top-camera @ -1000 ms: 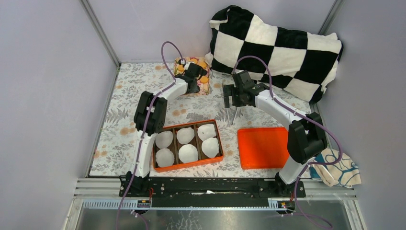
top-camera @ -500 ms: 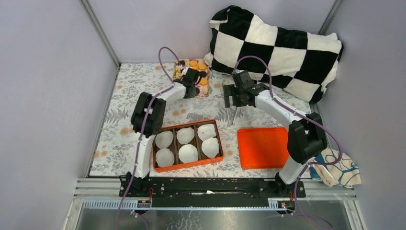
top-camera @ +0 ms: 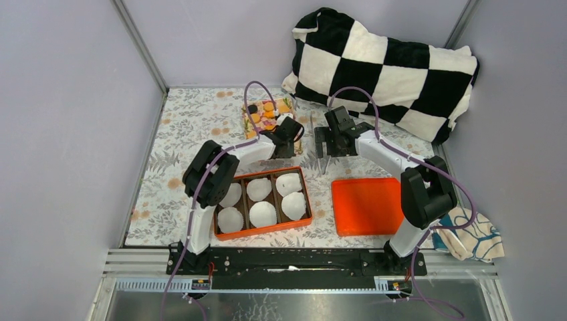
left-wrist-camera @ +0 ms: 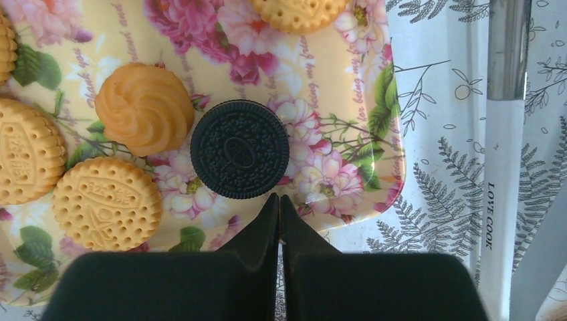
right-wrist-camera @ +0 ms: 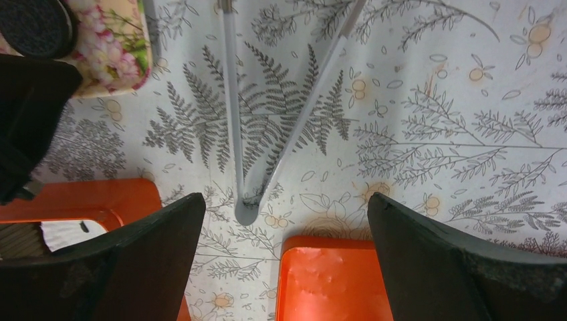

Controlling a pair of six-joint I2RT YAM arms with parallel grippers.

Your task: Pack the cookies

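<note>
Bench: a bench (top-camera: 200, 127) under a pale cloth printed with grey leaves, seen from above.
Cookies: small round flat cookies (top-camera: 269, 114), mostly orange-yellow and a few black, lie on a glossy yellow tray printed with pink flowers (left-wrist-camera: 348, 167) at 12 o'clock on the bench.
Left tool: the left tool (left-wrist-camera: 278, 200) has its black fingers pressed together with nothing between them. Its tips sit over the tray's near rim.
Nearest cookie: a black ridged sandwich cookie (left-wrist-camera: 239, 158) lies just beside those tips, at 11 o'clock. A swirled golden cookie (left-wrist-camera: 144, 108) lies at 10 o'clock from it.
Right tool: the right tool (right-wrist-camera: 284, 204) has its fingers wide apart and holds nothing. It hangs above slim metal tongs (right-wrist-camera: 231, 100) lying on the cloth.
Box: an orange six-compartment box (top-camera: 264, 230) with a white paper cup (top-camera: 263, 214) in each compartment sits at 6 o'clock from the tray.
Lid: a flat orange lid (top-camera: 368, 206) lies at 3 o'clock from the box.
</note>
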